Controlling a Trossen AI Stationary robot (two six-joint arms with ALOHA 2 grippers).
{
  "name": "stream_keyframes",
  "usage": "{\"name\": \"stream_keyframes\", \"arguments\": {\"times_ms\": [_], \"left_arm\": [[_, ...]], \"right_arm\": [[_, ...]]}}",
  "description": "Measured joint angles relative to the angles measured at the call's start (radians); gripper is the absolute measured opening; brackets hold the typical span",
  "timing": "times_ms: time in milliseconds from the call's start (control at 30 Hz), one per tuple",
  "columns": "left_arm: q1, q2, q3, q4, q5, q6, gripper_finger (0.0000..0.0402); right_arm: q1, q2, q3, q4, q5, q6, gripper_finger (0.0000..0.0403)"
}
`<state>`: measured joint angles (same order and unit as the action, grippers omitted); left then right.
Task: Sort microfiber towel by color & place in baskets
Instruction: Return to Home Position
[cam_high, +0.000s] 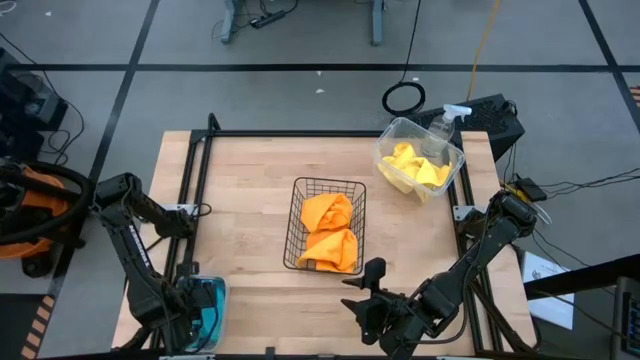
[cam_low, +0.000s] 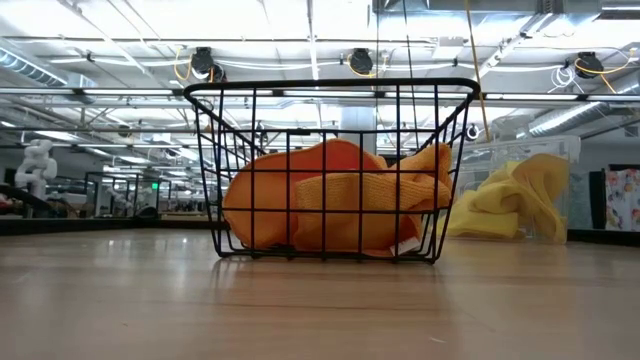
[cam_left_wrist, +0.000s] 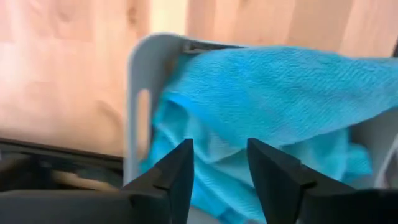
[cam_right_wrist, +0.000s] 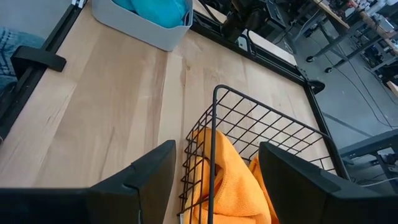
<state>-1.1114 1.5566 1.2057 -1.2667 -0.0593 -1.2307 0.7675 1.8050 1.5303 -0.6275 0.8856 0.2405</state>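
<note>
Two orange towels (cam_high: 328, 232) lie bunched in the black wire basket (cam_high: 296, 215) at the table's middle; the low view shows them (cam_low: 330, 210) behind its mesh (cam_low: 330, 90). Yellow towels (cam_high: 412, 167) fill the clear tub (cam_high: 455, 160) at the far right. Teal towels (cam_left_wrist: 280, 87) sit piled in the pale grey tray (cam_left_wrist: 140, 81) at the near left corner (cam_high: 216, 290). My left gripper (cam_left_wrist: 221, 165) hangs open just above those teal towels (cam_high: 206, 312). My right gripper (cam_right_wrist: 214, 168) is open and stands off the basket's near corner (cam_right_wrist: 214, 93), also seen in the high view (cam_high: 362, 287).
A clear spray bottle (cam_high: 450, 120) stands in the tub at the far right edge. A black frame rail (cam_high: 200, 180) runs along the table's left and far sides. Bare wood (cam_high: 250, 200) lies between tray and basket, and between basket and tub.
</note>
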Motion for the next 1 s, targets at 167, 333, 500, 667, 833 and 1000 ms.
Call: {"name": "stream_keyframes", "arguments": {"times_ms": [167,333,500,667,833,1000], "left_arm": [[0.025,0.0,0.051,-0.087,-0.093,0.079,0.0164],[0.037,0.0,0.109,-0.093,-0.343,0.228,0.0164],[0.059,0.0,0.143,-0.056,-0.716,0.463,0.0164],[0.106,-0.012,0.123,-0.045,-1.064,0.593,0.0164],[0.203,-0.056,0.063,0.056,-1.14,0.618,0.0149],[0.324,-0.068,-0.032,0.425,-0.964,0.882,0.0092]], "right_arm": [[0.0,0.0,0.0,-0.005,0.001,-0.005,0.0226],[0.009,-0.02,-0.001,-0.035,0.007,-0.044,0.0222],[0.038,-0.11,-0.001,-0.184,0.06,-0.004,0.0187],[0.063,-0.206,-0.001,-0.372,0.075,0.154,0.012],[0.106,-0.277,-0.085,-0.408,0.133,0.222,0.0048],[0.123,-0.351,-0.244,-0.337,0.188,0.27,0.0005]]}}
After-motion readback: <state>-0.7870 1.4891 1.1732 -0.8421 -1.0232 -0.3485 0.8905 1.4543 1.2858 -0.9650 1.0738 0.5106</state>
